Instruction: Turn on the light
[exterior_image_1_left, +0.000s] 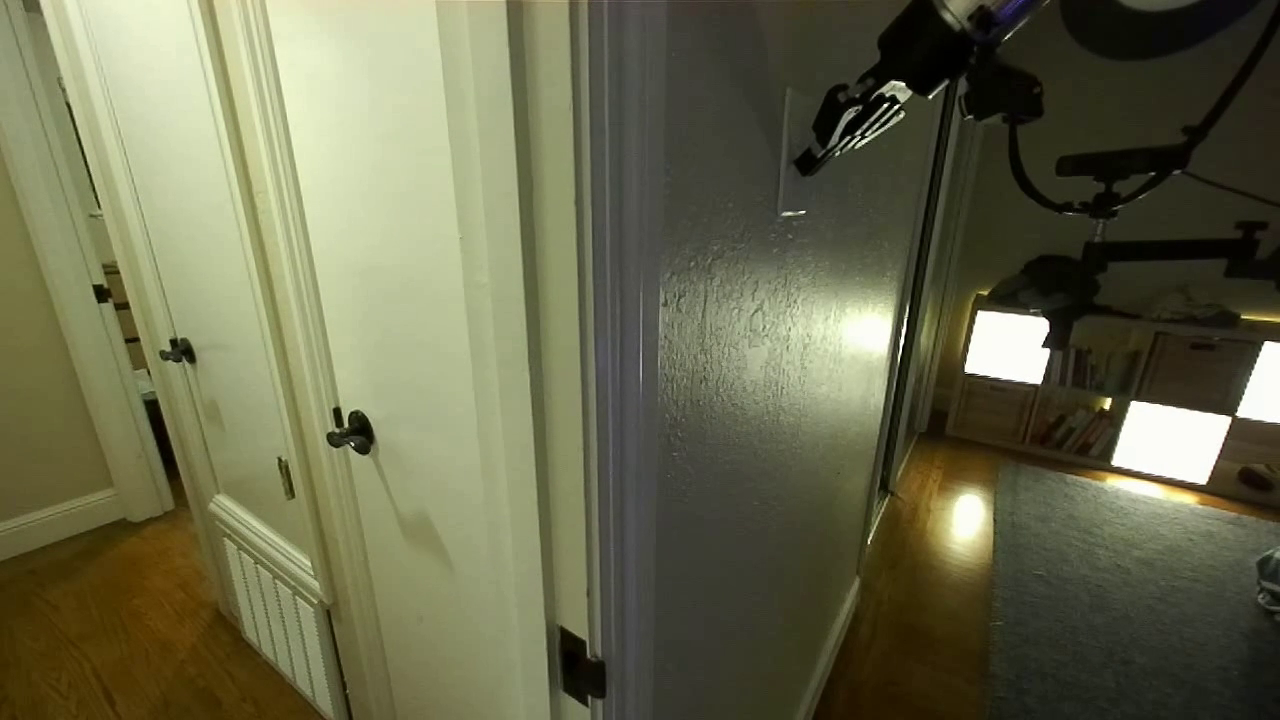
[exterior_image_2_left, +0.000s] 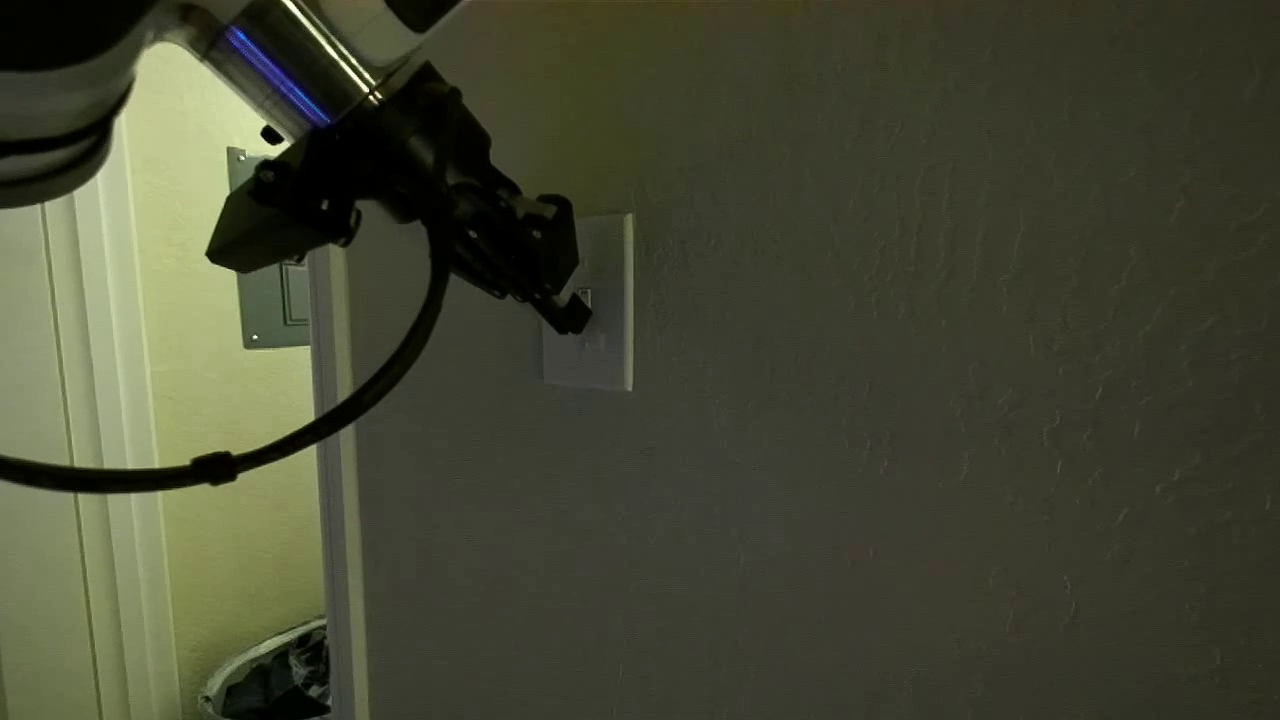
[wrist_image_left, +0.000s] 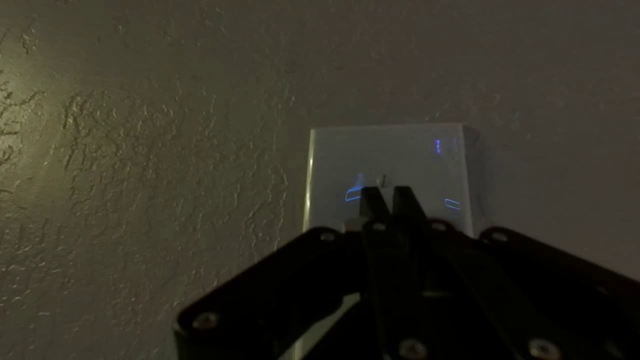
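The light's switch is a pale rectangular wall plate (exterior_image_1_left: 790, 192) on the dark textured wall. The plate (exterior_image_2_left: 608, 355) also shows partly behind the gripper in an exterior view, with a small toggle (exterior_image_2_left: 584, 296) close by the fingertips. In the wrist view the plate (wrist_image_left: 395, 152) fills the middle, with a screw near its top; its lower part is hidden by the fingers. My gripper (wrist_image_left: 386, 192) has its fingers together, with only a narrow gap between the tips, and holds nothing. The gripper (exterior_image_1_left: 806, 162) points down at the plate in both exterior views (exterior_image_2_left: 572, 315). I cannot tell whether the tips touch it. The lamp is out of view.
A door frame edge (exterior_image_1_left: 625, 400) stands beside the wall with the plate. A black cable (exterior_image_2_left: 385, 375) hangs from the wrist. A camera arm (exterior_image_1_left: 1170, 250) and a shelf with glowing panels (exterior_image_1_left: 1170, 440) are farther back. A grey wall plate (exterior_image_2_left: 262, 325) is beyond the doorway.
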